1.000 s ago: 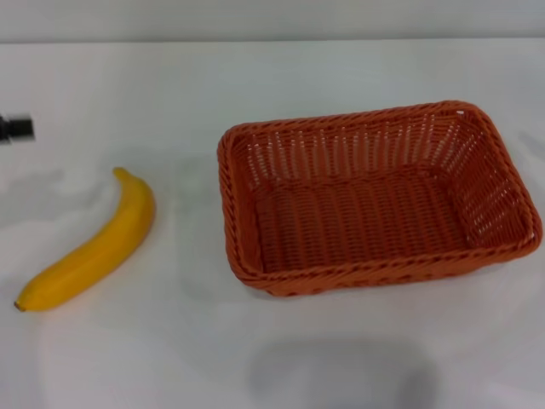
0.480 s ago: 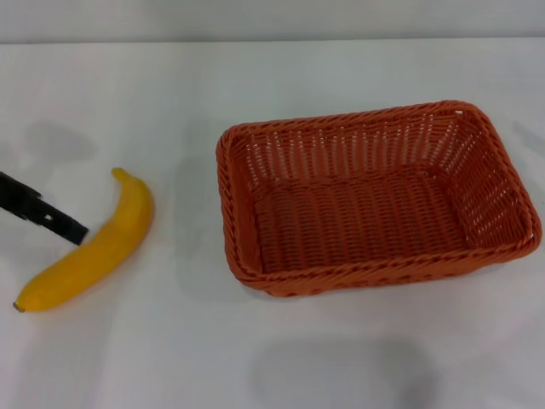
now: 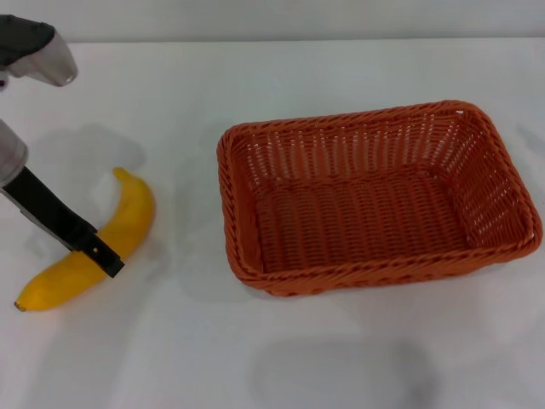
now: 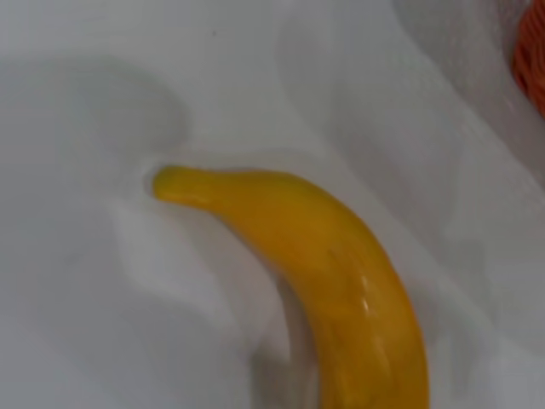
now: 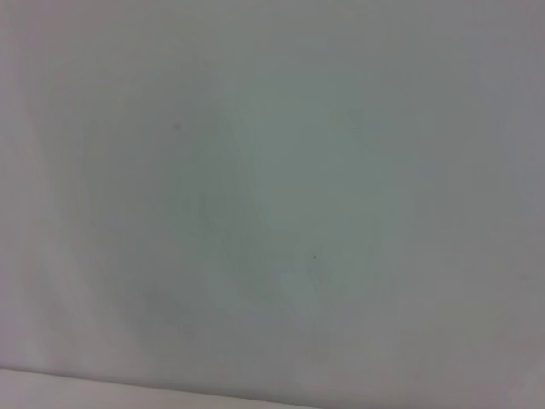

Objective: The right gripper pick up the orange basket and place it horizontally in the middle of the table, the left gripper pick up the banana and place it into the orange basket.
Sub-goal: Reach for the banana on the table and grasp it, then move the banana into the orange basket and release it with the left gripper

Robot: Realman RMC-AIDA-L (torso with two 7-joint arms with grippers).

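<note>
The yellow banana [image 3: 129, 217] lies on the white table [image 3: 281, 77] at the left, its stem pointing away from me. My left gripper [image 3: 104, 254] reaches in from the left edge on a grey arm, and its black tip crosses the banana's lower middle. In the left wrist view the banana [image 4: 341, 273] fills the middle, stem end away from the basket side. The orange basket [image 3: 366, 274] stands lengthwise across the table's centre right, with nothing inside. A sliver of the orange basket [image 4: 533, 51] shows in the left wrist view. The right gripper is out of view.
The right wrist view holds only bare white table [image 5: 272, 204]. A pale wall runs along the table's far edge [image 3: 272, 39]. A strip of bare tabletop separates the banana from the basket.
My left arm has come in from the left edge and moved down and right, so its black tip now lies across the banana's middle. Banana and basket have not moved.
</note>
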